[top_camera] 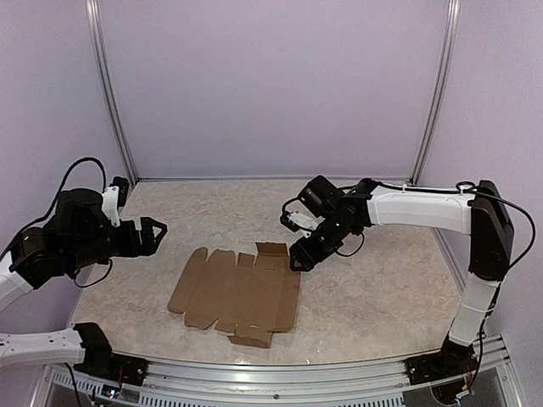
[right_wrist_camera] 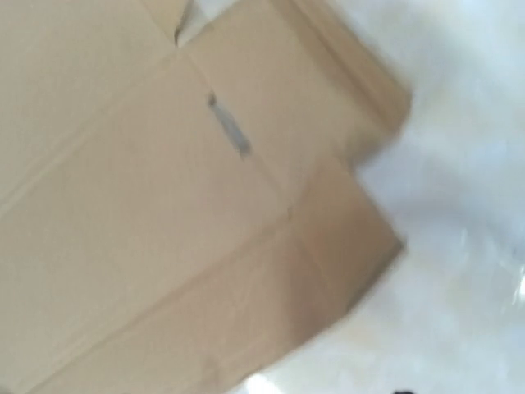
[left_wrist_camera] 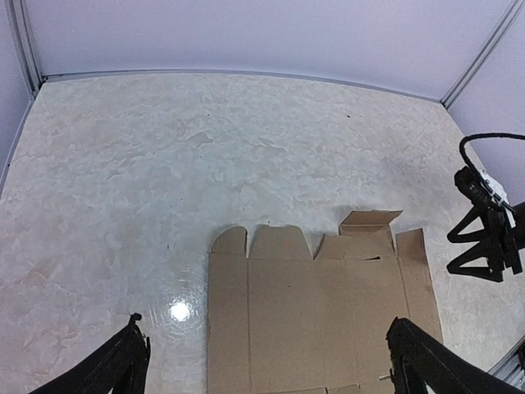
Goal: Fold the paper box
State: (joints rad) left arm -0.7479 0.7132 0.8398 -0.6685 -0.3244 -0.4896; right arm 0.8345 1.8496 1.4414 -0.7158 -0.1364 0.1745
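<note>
paper box [top_camera: 237,292]: unfolded die-cut sheet, flat mid-bench [top_camera: 382,288], one far tab raised | left fingers [left_wrist_camera: 123,365]: wide apart, empty, waiting left of sheet | right fingers [top_camera: 301,254]: over sheet's right edge, probably positioned to lift a flap; partly open

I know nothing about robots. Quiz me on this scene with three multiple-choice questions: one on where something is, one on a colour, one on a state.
1. Where is the paper box?
A) on the table, near its middle
B) on the front rail
C) leaning on the back wall

2. What colour is it?
A) white
B) brown
C) blue

3. How is the left gripper?
A) shut on the box
B) shut, empty
C) open, empty

Answers:
1 A: the top view shows it lying mid-table.
2 B: it is plain brown cardboard.
3 C: its fingers stand wide apart and grip nothing.
</note>
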